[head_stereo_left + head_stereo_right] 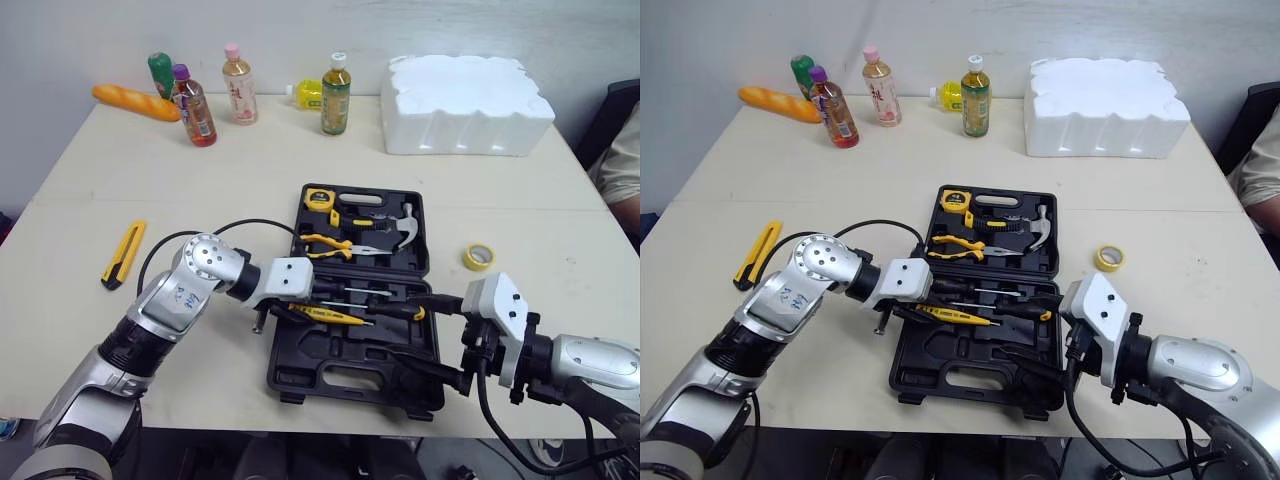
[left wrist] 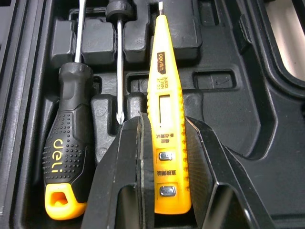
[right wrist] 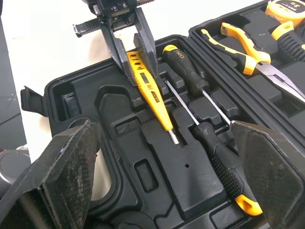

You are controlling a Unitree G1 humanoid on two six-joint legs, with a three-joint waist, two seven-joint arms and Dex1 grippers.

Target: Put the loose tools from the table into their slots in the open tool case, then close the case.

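Note:
The black tool case (image 1: 350, 375) lies open at the table's front. A yellow tester pen (image 1: 325, 314) lies in its middle row, beside two black-and-yellow screwdrivers (image 1: 392, 308). My left gripper (image 1: 300, 303) reaches in from the left and is shut on the pen's rear end (image 2: 167, 119); one screwdriver handle (image 2: 66, 143) lies right beside it. My right gripper (image 1: 435, 335) hangs open over the case's right side, with nothing between its fingers. Pliers (image 1: 330, 245), a hammer (image 1: 395, 230) and a tape measure (image 1: 319, 197) sit in the far half. A yellow utility knife (image 1: 124, 253) lies loose on the left.
A yellow tape roll (image 1: 479, 257) lies right of the case. Several bottles (image 1: 336, 95), a bread loaf (image 1: 135, 102) and a white foam box (image 1: 463, 103) line the far edge. A person's arm (image 1: 625, 160) shows at the right edge.

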